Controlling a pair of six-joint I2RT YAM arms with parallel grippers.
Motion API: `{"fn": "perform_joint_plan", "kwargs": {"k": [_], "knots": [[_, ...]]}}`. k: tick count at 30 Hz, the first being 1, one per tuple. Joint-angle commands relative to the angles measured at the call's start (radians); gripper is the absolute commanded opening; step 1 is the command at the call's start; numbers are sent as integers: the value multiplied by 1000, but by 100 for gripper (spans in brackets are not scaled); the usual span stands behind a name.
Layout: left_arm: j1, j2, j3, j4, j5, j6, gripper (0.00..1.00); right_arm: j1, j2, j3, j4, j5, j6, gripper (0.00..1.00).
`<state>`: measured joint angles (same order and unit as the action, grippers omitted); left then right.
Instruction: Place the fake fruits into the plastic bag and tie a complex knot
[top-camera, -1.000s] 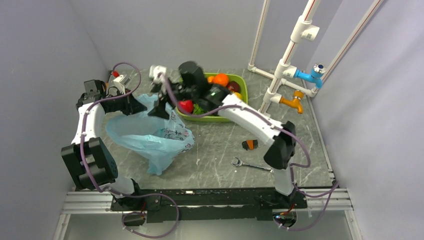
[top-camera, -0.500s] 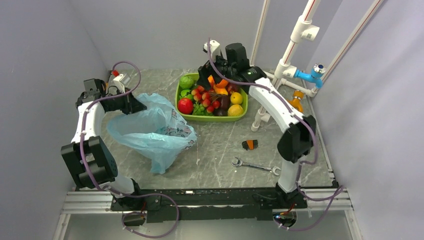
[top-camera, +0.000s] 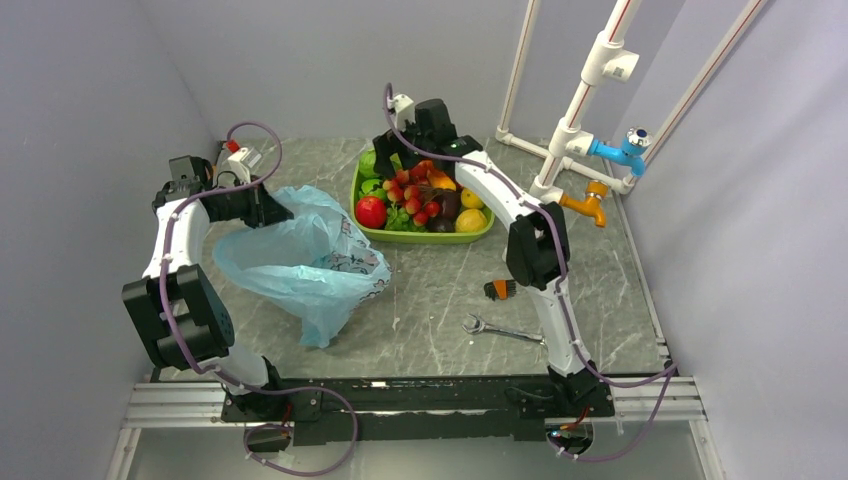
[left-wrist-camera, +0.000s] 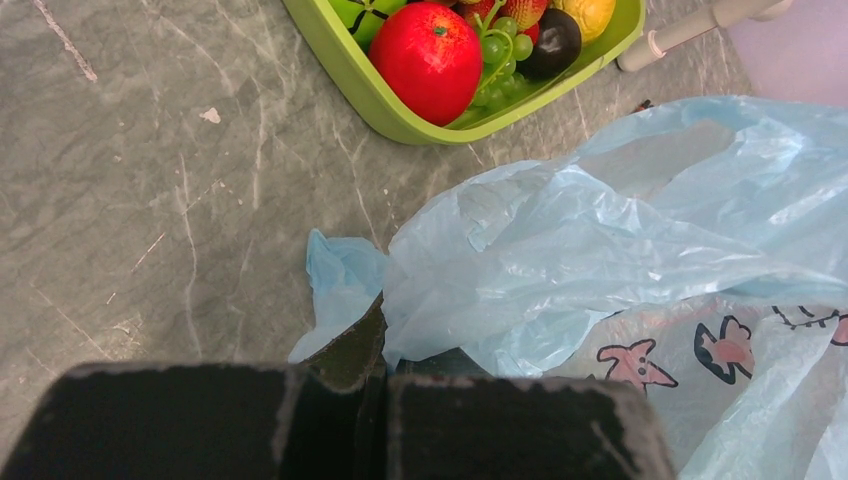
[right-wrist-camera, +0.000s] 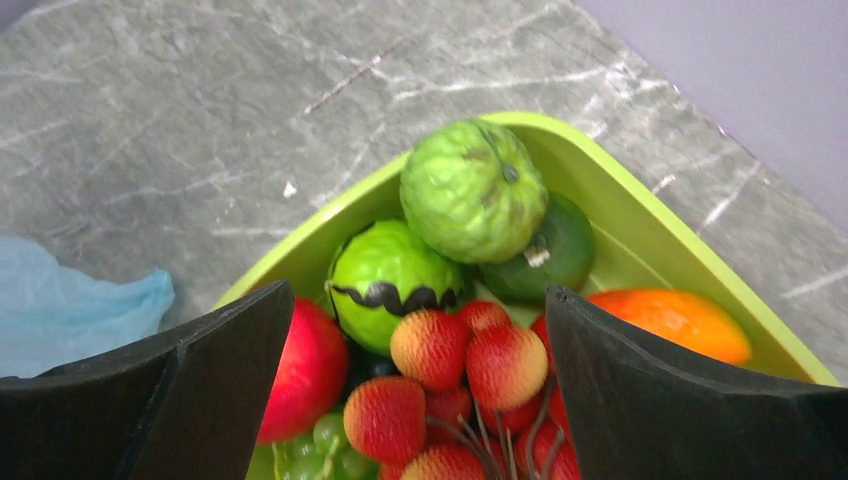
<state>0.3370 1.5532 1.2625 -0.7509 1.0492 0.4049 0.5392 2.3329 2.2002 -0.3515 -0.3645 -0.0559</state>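
Note:
The fake fruits lie piled in a lime-green tray (top-camera: 425, 237): a red apple (top-camera: 371, 211), a bunch of red-yellow balls (right-wrist-camera: 470, 370), green fruits (right-wrist-camera: 472, 190), an orange one (right-wrist-camera: 680, 320), yellow and dark purple ones. My right gripper (top-camera: 400, 165) hangs open just above the tray's back left, and the bunch shows between its fingers in the right wrist view (right-wrist-camera: 418, 300). The light-blue plastic bag (top-camera: 300, 265) lies open on the table left of the tray. My left gripper (top-camera: 266, 208) is shut on the bag's rim (left-wrist-camera: 385, 350). No knot shows.
A wrench (top-camera: 505, 330) and a small orange-black tool (top-camera: 500, 289) lie on the table front right. A white pipe frame (top-camera: 570, 130) with blue and orange valves stands at the back right. Walls close in on the left and back.
My right gripper has swung from over the bag's mouth back to the tray and now hangs open above the bunch of balls. The left arm and the bag have held still.

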Motion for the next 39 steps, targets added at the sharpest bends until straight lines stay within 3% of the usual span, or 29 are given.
{"fn": "perform_joint_plan", "kwargs": {"k": [1,9,19,25,29,32,39], "knots": [[3,-9,29,-27,5,47,0,8,52,104,143,8,59,100],[2,5,40,-27,8,43,0,32,162,173,219,21,80,100],[3,11,48,-44,12,62,0,53,210,119,247,92,-7,99],[4,3,47,-72,8,95,0,51,231,124,241,121,-57,90],[4,4,56,-76,10,100,0,51,239,116,227,125,-114,79],[4,5,59,-77,13,100,0,51,273,155,181,142,-155,87],[3,-2,50,-83,14,108,0,47,270,147,206,105,-182,83]]}}
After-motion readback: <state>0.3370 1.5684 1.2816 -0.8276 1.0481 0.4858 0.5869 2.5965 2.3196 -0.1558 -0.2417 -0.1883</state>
